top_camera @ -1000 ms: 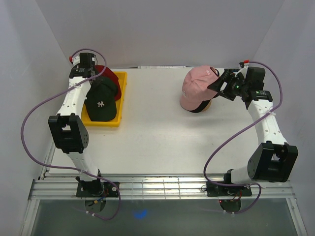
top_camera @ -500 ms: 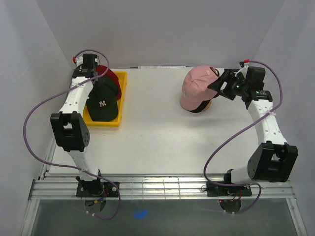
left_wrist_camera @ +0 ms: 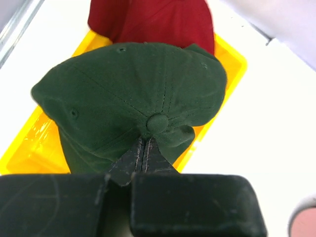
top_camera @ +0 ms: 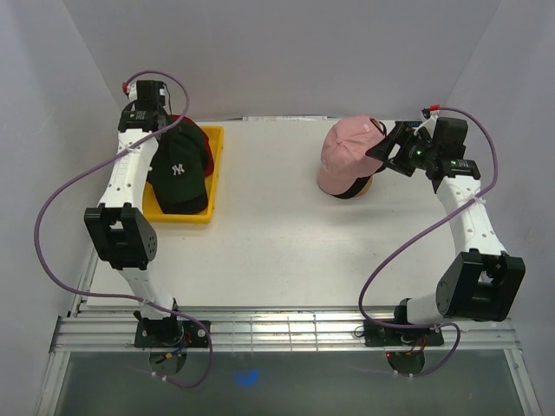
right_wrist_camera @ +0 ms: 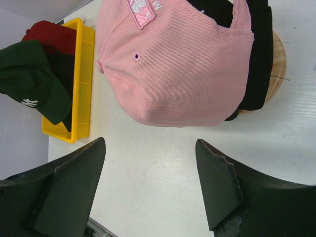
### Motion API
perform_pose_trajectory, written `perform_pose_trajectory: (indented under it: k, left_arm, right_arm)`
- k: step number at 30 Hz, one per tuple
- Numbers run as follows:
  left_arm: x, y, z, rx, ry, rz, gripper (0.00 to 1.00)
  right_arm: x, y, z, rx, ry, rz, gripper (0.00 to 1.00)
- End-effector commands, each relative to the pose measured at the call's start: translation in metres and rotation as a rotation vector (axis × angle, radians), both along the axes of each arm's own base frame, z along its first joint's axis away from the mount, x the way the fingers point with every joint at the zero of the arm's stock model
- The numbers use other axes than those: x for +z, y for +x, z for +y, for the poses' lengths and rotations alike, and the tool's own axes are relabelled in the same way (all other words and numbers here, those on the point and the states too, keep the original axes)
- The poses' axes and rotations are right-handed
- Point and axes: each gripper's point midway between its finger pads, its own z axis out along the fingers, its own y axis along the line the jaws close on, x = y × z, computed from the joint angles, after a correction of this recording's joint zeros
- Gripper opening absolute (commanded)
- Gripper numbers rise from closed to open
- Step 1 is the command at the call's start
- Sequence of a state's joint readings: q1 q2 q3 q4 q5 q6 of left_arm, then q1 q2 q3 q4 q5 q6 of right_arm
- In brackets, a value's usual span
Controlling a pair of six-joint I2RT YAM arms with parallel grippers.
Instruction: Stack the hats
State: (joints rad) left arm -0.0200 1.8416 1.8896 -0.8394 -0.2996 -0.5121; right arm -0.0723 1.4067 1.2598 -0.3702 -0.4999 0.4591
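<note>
while right claw (right_wrist_camera: 150,148) gapes wide near pink cap (right_wrist_camera: 173,74), left claw (left_wrist_camera: 144,148) clamps dark green cap (left_wrist_camera: 128,94) crown

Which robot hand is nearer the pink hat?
Right. The right gripper is open beside the pink cap; the left gripper is across the table, shut on the dark green cap.

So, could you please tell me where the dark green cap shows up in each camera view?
Top external: dark green cap at upper left, over the yellow tray.
Left wrist: the cap fills the centre, tray beneath.
Right wrist: the cap in the upper left corner, at the tray.
Shared landmark: the yellow tray.
</note>
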Motion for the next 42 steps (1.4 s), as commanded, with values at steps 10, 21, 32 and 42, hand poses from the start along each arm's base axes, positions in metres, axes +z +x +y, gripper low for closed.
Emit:
perform_pose_trajectory:
  k: [10,21,32,42]
  left_arm:
    - [0.157,-0.021,-0.048,-0.253,-0.071,-0.338,0.00]
    - [0.239,-0.041,-0.181,-0.794,-0.317,-0.594,0.00]
    - [0.251,-0.066,-0.323,-1.219,-0.530,-0.672,0.00]
    - [0.218,-0.067,-0.404,-1.396,-0.624,-0.655,0.00]
  right_arm:
    - [0.025,0.001,-0.004,-0.003,-0.029,-0.083,0.78]
    - [0.046,0.010,-0.012,-0.025,-0.030,-0.105,0.78]
    - [0.070,0.024,-0.041,-0.066,0.059,-0.118,0.78]
    - [0.071,0.023,-0.058,-0.101,0.094,-0.104,0.78]
